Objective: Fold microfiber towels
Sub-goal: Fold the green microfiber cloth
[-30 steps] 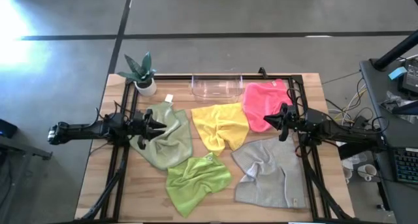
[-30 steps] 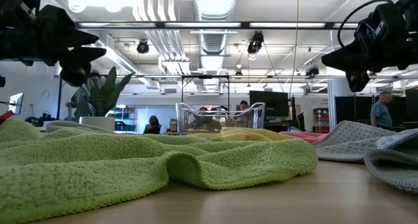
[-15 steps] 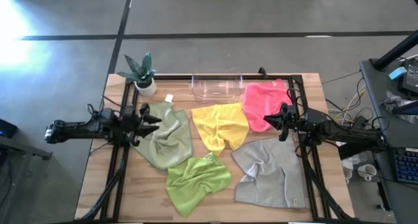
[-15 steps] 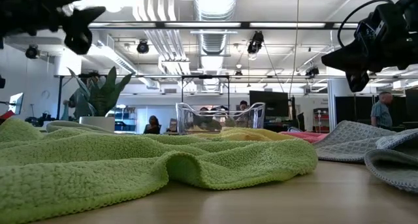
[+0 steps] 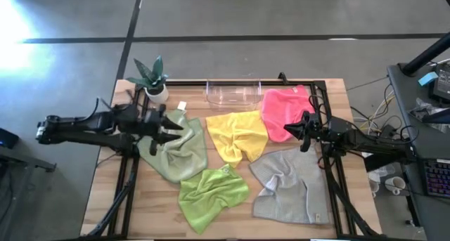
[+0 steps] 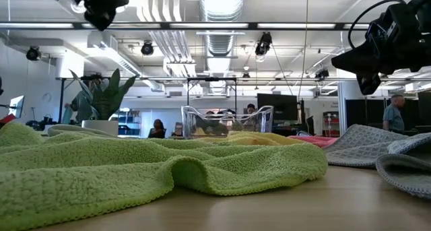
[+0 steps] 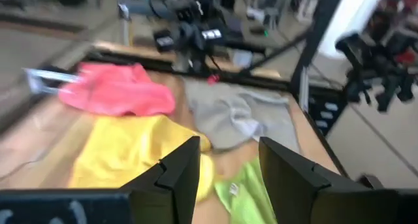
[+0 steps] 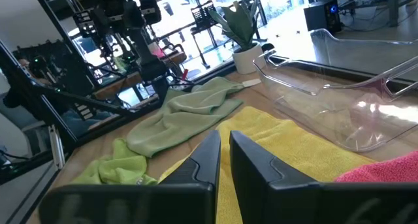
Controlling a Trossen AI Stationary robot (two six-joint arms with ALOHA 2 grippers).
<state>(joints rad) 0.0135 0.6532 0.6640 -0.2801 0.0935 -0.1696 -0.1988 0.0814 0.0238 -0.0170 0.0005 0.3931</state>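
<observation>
Five towels lie crumpled on the wooden table: sage green (image 5: 179,150) at the left, yellow (image 5: 239,135) in the middle, hot pink (image 5: 281,111) at the far right, lime green (image 5: 211,192) at the near middle, light grey (image 5: 292,188) at the near right. My left gripper (image 5: 171,128) hangs open and empty high above the sage green towel's far part; it also shows in the low view (image 6: 101,5). My right gripper (image 5: 288,128) is shut and empty in the air above the pink towel's near edge, and shows in the low view (image 6: 357,62).
A clear plastic bin (image 5: 233,93) stands at the far edge behind the yellow towel and left of the pink one. A potted plant (image 5: 153,79) stands at the far left corner. Black frame rails (image 5: 133,150) run along both sides of the table.
My left gripper has risen well above the table and gone a little toward the table's right edge, still open and empty over the sage green towel. The towels have not moved.
</observation>
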